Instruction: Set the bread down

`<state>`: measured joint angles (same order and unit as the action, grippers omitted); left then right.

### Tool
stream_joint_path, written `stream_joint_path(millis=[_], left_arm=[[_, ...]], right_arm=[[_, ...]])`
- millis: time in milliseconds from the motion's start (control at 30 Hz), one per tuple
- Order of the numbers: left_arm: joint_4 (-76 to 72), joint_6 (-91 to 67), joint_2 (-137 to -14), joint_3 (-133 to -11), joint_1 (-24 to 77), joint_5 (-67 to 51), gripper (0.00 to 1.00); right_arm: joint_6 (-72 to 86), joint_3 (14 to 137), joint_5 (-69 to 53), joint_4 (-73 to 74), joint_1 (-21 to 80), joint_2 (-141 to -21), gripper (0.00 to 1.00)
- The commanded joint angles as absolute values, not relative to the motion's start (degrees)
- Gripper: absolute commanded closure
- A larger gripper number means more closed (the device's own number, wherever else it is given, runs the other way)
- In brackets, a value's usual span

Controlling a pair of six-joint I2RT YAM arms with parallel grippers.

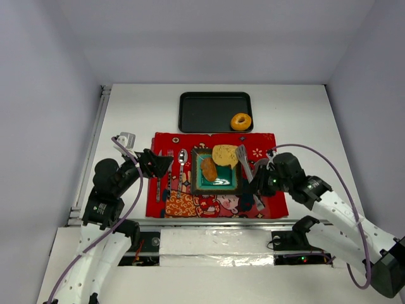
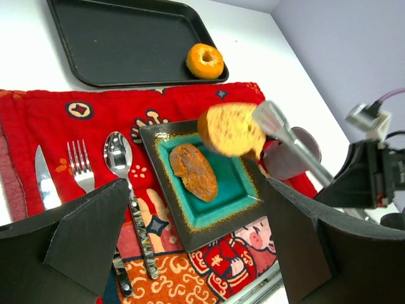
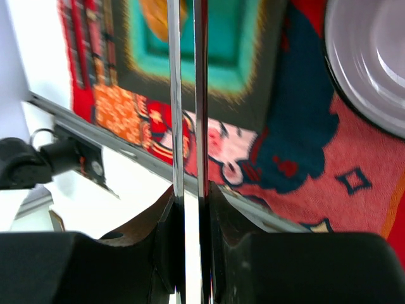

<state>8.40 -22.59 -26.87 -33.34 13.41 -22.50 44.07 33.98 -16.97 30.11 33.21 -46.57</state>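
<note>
Toast (image 2: pixel 231 128) in tongs (image 2: pixel 294 149), seemingly beyond right gripper (image 3: pixel 190 195)

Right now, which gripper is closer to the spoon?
Left. The left gripper sits just left of the spoon; the right gripper is across the plate from it.

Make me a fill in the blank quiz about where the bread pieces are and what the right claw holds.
1. The ring bun lies in the black ____.
2. The dark chunk lies on the teal ____.
3. The right claw is shut on metal ____.
4. That tool grips the tan ____.

Missing words: tray; plate; tongs; toast.
</note>
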Motion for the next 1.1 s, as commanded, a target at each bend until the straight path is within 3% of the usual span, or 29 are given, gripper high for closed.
stream_joint_path(millis=[0,300,467,733,1067], left_arm=[[5.7,-22.6,-26.7,-33.0,13.2,-23.4,0.16],[5.6,-22.5,-26.5,-33.0,13.2,-23.8,0.16],[5.4,-22.5,-25.9,-33.0,13.2,-24.1,0.16],[4.9,-22.3,-24.9,-32.8,13.2,-24.5,0.16],[5.4,-22.5,-22.4,-33.0,15.4,-23.4,0.15]], right_arm=[[46.3,32.8,-15.6,29.3,34.6,-46.1,0.84],[46.8,32.7,-15.1,27.1,35.7,-50.1,0.79],[45.7,36.7,-13.8,27.7,35.7,-53.1,0.52],[39.0,51.2,-3.1,33.5,35.7,-59.9,0.52],[33.1,63.8,-3.6,31.3,25.5,-78.4,0.53]])
